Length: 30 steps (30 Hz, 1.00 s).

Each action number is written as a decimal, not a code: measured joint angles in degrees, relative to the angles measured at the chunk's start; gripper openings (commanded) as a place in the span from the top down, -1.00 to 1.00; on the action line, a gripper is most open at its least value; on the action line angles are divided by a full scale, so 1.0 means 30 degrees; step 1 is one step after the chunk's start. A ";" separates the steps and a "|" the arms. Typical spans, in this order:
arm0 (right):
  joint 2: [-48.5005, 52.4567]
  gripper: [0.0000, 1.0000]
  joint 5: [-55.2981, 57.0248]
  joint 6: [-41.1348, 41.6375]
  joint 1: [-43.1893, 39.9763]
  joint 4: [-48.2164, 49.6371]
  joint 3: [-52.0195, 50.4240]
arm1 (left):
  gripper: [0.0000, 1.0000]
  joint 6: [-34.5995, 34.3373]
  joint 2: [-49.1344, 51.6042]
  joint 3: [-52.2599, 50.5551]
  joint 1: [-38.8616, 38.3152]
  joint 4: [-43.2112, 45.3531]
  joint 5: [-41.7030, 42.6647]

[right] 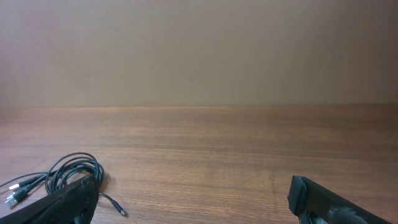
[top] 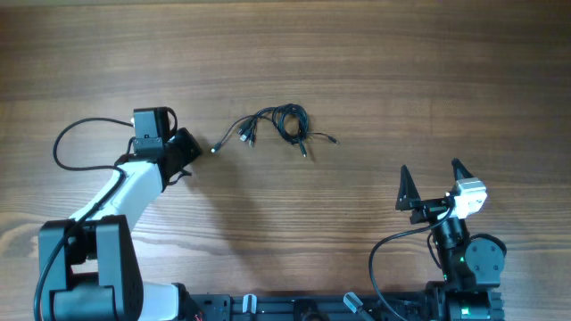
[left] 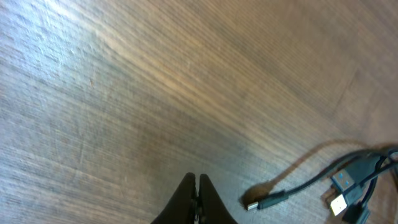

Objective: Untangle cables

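- Overhead, you have the cables (top: pixel 278 125) lying in one small tangle about midway between the left and right edges of the surface (top: pixel 375 53). They sit somewhat nearer the far edge than the edge where the arms are mounted, and loose plug ends trail out towards the left side.
- Left wrist view shows your left jaws clenched tip to tip over bare wood, grasping nothing. The nearest plug (left: pixel 252 204) lies just beside them, not touching.
- Your right jaws are released and spread wide, empty, close to the near edge and well apart from the tangle.
- Likely risk: if you advance with the left jaws clenched, they will probably nudge that plug along the surface rather than catch it, because there is no gap for it to enter.
- Likely risk: the cords look thin and light, and nothing pins the tangle. Pulling one strand could drag the whole bundle after it, or cinch the loops tighter.
- Likely risk: a plug this flat on the wood is easy to pinch by only its tip, so it could slip out.
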 measured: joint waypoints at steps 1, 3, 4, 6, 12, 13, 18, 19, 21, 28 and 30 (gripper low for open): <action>0.0000 -0.99 0.0000 0.0000 0.0000 0.0000 0.0000 | 0.92 -0.0007 0.0000 0.0036 -0.0124 -0.0627 0.0000; 0.0000 -0.99 0.0000 0.0000 0.0000 0.0000 0.0000 | -0.29 -0.0007 0.0022 0.0007 -0.0452 -0.1690 0.0000; 0.0000 -0.99 0.0000 0.0000 0.0000 0.0000 0.0000 | -0.87 0.0015 0.0022 0.0000 -0.0612 -0.2142 0.0007; 0.0000 -1.00 0.0000 -0.0007 0.0000 0.0000 0.0000 | -0.99 0.0051 0.0029 0.0000 -0.0670 -0.2171 0.0000; 0.0000 -0.99 0.0000 -0.0007 0.0000 0.0000 0.0000 | 0.10 0.0051 0.0022 0.0976 -0.1056 -0.4510 0.0299; 0.0000 -0.99 0.0000 0.0000 0.0000 0.0000 0.0000 | 0.30 0.0000 0.0022 0.1086 -0.1435 -0.4350 0.0605; 0.0000 -1.00 0.0000 0.0000 0.0000 0.0000 0.0000 | 0.92 -0.0015 0.0022 0.1224 -0.4401 -0.2827 0.1370; 0.0000 -0.99 0.0000 0.0000 0.0000 0.0007 0.0000 | 0.84 0.0000 0.0022 0.1246 -0.4889 -0.2601 0.1435; 0.0000 -0.99 0.0000 0.0000 0.0000 0.0000 0.0000 | 0.46 0.0015 0.0022 0.1253 -0.5508 -0.2324 0.1392; 0.0000 -1.00 0.0000 0.0000 0.0000 0.0007 0.0000 | -0.89 -0.0029 0.0022 0.1268 -0.6018 -0.1071 -0.1676; 0.0000 -1.00 0.0000 0.0000 0.0000 0.0000 0.0000 | -0.70 -0.0015 0.0051 0.1275 -0.6018 -0.0197 -0.2368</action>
